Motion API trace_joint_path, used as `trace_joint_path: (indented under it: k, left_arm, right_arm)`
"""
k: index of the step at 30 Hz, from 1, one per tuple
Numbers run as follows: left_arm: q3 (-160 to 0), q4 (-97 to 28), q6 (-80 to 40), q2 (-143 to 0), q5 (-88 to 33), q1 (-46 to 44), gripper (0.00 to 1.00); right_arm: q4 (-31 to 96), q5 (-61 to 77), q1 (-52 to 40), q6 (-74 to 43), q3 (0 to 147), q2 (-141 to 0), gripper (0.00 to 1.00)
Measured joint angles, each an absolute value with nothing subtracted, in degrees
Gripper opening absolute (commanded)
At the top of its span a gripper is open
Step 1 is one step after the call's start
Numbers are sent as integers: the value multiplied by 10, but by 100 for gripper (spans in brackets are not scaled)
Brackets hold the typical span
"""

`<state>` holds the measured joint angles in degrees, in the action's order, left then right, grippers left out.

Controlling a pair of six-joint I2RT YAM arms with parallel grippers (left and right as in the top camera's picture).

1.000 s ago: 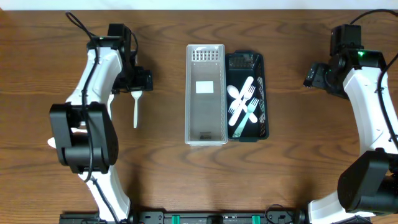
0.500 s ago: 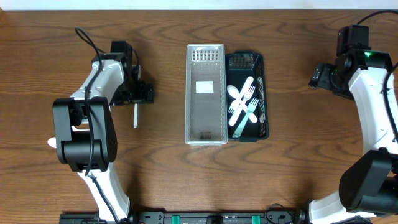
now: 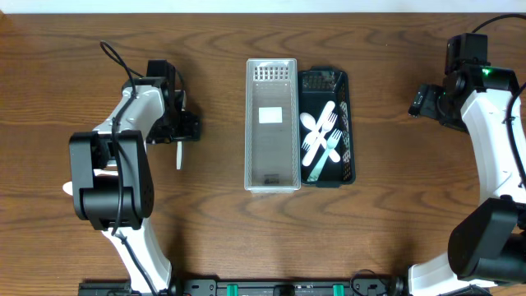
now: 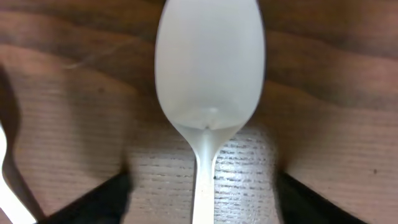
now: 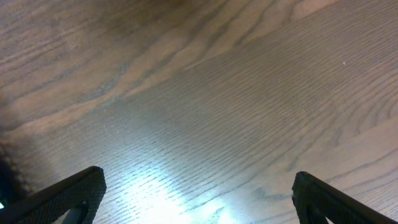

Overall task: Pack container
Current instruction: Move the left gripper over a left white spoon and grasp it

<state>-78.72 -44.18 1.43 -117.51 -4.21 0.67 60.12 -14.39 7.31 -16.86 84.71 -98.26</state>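
A white plastic spoon lies on the wooden table, bowl away from the camera, with its handle running between my left fingers. My left gripper is open and low, its dark fingers on either side of the handle with gaps on both sides. From overhead the left gripper covers the spoon's head and only the handle shows. The clear empty container stands mid-table. The dark tray beside it holds several white utensils. My right gripper is open and empty over bare wood.
A thin white object shows at the left edge of the left wrist view; I cannot tell what it is. A small white item lies by the left arm's elbow. The table's far edge runs along the top.
My left gripper has moved down the table onto the utensil's handle, just below its head. The right arm shifted slightly right early on and has since held still.
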Motion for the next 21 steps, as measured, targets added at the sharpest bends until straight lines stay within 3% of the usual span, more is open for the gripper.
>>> trace_joint_path:
  k: [4, 8, 12, 21]
  left_arm:
    - [-786, -442, 15, -1174, -43, 7, 40]
    - [-785, -437, 16, -1174, -43, 7, 31]
    - [-785, -434, 13, -1174, -44, 7, 9]
    - [-785, -434, 15, -1173, -48, 7, 6]
  right_arm:
    - [601, -144, 73, -169, 847, -983, 99]
    - [601, -144, 73, -169, 847, -983, 99]
    - [601, -144, 73, -169, 847, -983, 99]
    - [597, -144, 73, -169, 847, -983, 99]
